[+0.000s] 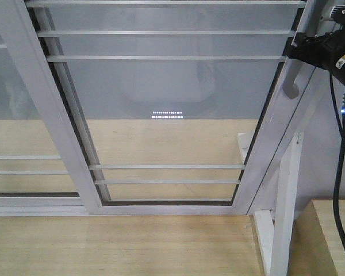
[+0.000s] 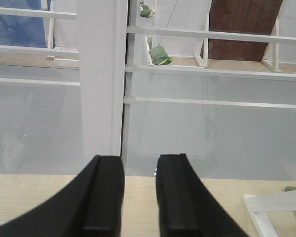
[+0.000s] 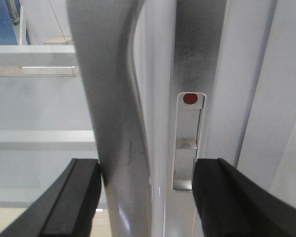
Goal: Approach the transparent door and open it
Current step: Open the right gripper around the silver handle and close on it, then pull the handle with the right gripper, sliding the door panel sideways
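Observation:
The transparent door (image 1: 167, 103) fills the front view, clear glass in a white frame with thin white bars. Its curved grey handle (image 1: 292, 85) is on the right stile, where my right arm (image 1: 325, 49) reaches it. In the right wrist view my right gripper (image 3: 148, 170) is open and straddles the handle (image 3: 118, 123). The left finger (image 3: 81, 197) rests against the handle's side and the right finger (image 3: 222, 197) stands apart, beyond a lock plate with a red dot (image 3: 190, 143). My left gripper (image 2: 139, 192) faces a white stile (image 2: 101, 74), jaws a narrow gap apart and empty.
A neighbouring white-framed glass panel (image 1: 17, 115) overlaps the door on the left. A white wooden stand (image 1: 284, 201) and a black cable (image 1: 339, 172) are on the right. The floor is pale wood (image 1: 121, 247). Green objects (image 2: 160, 55) hang on white racks behind the glass.

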Controlling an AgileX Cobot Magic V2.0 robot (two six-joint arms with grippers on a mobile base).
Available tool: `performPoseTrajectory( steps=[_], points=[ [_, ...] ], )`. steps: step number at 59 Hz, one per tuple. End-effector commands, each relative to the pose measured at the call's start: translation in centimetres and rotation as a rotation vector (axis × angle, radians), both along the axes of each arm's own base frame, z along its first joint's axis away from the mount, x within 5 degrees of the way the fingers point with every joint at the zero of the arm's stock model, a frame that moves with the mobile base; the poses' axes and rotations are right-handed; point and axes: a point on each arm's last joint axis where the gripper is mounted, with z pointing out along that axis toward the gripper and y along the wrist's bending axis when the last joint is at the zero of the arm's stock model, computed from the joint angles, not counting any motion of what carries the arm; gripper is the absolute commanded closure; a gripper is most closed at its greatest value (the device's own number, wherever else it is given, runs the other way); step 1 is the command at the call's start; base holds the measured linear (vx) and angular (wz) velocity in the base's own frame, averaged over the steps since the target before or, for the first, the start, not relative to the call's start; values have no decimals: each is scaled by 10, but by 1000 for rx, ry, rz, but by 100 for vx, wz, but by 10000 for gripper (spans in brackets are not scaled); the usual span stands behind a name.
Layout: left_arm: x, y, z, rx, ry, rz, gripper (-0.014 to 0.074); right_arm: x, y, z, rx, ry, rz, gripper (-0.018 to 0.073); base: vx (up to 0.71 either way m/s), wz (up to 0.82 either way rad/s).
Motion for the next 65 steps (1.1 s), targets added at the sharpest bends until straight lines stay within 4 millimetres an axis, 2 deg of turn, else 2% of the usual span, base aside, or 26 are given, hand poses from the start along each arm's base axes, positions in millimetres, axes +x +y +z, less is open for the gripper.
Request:
performPoseTrajectory(
  steps=[1, 16, 28, 44, 65],
  points=[
    [2, -1, 16, -13, -104, -3, 267, 4, 0, 34, -1, -160, 16, 114, 0, 0],
    [2, -1, 16, -13, -104, -3, 267, 5, 2, 31, -32, -154, 40, 181, 0, 0],
    [2, -1, 16, -13, -104, -3, 267, 5, 8, 31, -3, -148, 56, 183, 0, 0],
    [2, -1, 16, -15, -104, -3, 267, 5, 38, 31, -21, -147, 144, 183, 0, 0],
    [2, -1, 16, -15, -104, -3, 267, 3, 62, 31, -17, -148, 202, 183, 0, 0]
  ],
)
